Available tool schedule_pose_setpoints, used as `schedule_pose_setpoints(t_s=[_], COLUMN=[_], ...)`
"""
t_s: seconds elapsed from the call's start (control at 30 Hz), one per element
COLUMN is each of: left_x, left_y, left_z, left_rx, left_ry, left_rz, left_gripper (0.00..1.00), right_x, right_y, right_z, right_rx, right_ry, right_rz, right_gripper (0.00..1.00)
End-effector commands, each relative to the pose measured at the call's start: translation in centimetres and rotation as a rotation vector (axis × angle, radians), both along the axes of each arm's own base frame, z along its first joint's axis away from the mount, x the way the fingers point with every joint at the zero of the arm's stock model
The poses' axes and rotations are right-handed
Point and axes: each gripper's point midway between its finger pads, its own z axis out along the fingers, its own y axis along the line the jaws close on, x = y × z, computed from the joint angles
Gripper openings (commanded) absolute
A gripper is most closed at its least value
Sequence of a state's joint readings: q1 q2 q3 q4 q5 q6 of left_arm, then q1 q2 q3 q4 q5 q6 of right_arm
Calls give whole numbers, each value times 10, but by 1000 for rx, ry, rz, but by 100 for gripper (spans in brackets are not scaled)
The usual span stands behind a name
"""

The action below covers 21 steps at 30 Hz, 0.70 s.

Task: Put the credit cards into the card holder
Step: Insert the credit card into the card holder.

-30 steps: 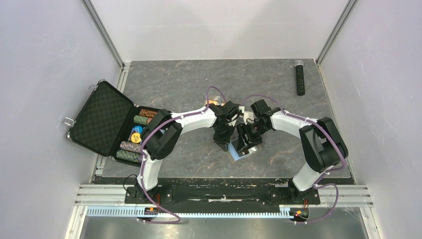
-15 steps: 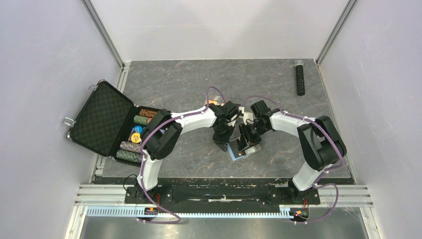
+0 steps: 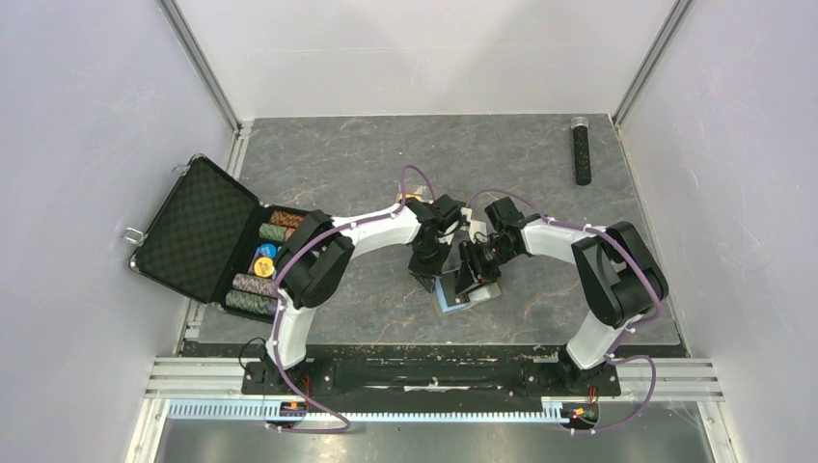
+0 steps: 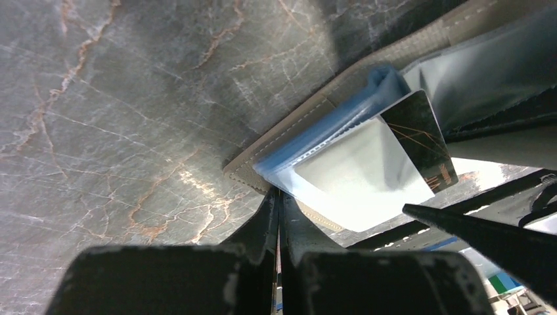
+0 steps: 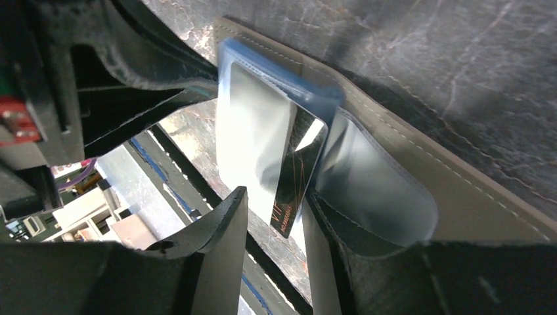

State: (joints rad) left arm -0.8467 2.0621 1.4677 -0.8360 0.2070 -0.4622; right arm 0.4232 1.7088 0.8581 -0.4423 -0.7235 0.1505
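Jutting from stitched taupe card holder (image 5: 460,197), glossy rectangular credit card (image 5: 295,184)

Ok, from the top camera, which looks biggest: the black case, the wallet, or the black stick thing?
1. Black case, by far.
2 and 3. Unsure: the black stick looks longer but thinner, and the wallet is partly hidden.

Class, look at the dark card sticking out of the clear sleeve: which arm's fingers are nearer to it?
Right: the right fingers stand either side of the card's free end; the left fingers are closed at the card holder's edge, apart from it.
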Motion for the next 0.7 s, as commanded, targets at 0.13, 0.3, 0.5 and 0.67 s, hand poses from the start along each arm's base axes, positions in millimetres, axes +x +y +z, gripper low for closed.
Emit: schedule_pose_setpoints(t_s=[0.13,0.3,0.5,0.67], left_x=[40,42,43,50], left_y=[-11,-20,-19,-13], left_z=[-9,3,24,47], left_rx=[-21,-95,-171,-271], left_ry=[-112,-113,-151,-167], left_rz=[-6,6,45,133], left_gripper=[2,2,9,19], right_x=[-5,1,9,11], right_y=[24,28,31,25], right_z=[6,8,16,20], right_rx=[134,150,167,129], right_ry=[17,2,-38,-89], right_rz=[43,40,49,73], right_gripper=[42,44,59,71])
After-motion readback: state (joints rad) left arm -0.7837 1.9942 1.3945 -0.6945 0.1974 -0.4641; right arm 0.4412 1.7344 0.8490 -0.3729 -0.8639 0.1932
